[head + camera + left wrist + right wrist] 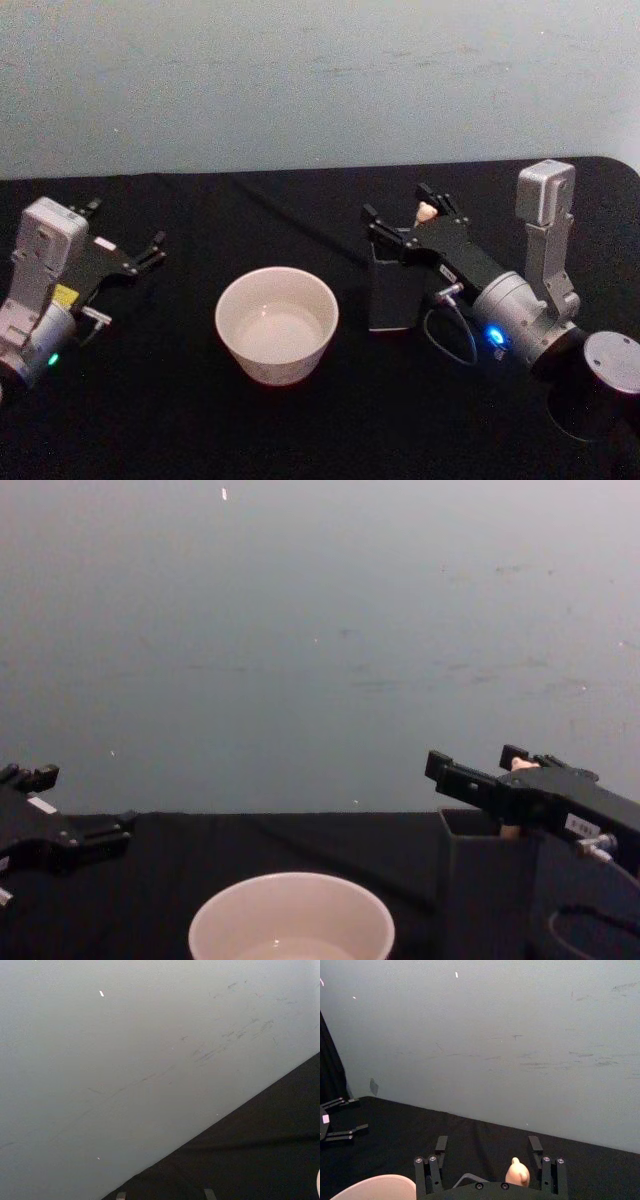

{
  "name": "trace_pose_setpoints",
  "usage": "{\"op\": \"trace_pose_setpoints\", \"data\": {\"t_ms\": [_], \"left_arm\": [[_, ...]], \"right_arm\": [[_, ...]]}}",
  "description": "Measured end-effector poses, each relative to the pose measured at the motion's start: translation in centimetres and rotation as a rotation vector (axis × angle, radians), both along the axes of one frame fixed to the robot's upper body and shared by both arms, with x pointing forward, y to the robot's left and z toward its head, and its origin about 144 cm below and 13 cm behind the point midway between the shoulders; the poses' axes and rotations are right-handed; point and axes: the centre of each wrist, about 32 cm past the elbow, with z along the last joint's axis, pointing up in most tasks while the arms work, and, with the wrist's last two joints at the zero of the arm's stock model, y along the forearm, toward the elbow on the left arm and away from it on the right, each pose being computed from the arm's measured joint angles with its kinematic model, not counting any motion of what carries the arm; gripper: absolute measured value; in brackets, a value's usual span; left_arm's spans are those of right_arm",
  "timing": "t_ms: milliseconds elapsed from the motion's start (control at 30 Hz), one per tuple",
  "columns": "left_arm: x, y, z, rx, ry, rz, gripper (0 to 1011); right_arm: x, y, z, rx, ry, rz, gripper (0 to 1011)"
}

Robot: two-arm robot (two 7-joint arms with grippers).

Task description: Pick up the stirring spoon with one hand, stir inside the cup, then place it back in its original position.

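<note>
Cream bear-headed stirring spoon [427,212] stands in the dark holder [390,290] beside the cup [277,323], between our right tool's [405,212] spread fingers, so we should draw the open fingers away and leave it there; left tool [128,240] rests released over the desk [300,215].

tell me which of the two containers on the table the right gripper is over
The tall dark holder with the square mouth, not the wide round cream cup. The open right gripper straddles the spoon's bear-head top sticking out of it.
</note>
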Motion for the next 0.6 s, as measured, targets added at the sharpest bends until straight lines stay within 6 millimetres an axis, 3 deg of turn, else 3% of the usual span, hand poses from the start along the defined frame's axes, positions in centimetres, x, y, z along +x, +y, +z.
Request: {"op": "trace_pose_setpoints", "data": {"t_ms": [267, 433, 600], "left_arm": [[0.0, 0.0, 0.0, 0.0, 0.0, 0.0, 1001], [0.0, 0.0, 0.0, 0.0, 0.0, 0.0, 1001], [0.0, 0.0, 0.0, 0.0, 0.0, 0.0, 1001]], "right_arm": [[0.3, -0.3, 1.6, 0.028, -0.061, 0.011, 1002], [0.9, -1.5, 4.2, 0.071, -0.17, -0.054, 1002], [1.3, -3.0, 5.0, 0.029, -0.211, -0.162, 1000]]}}
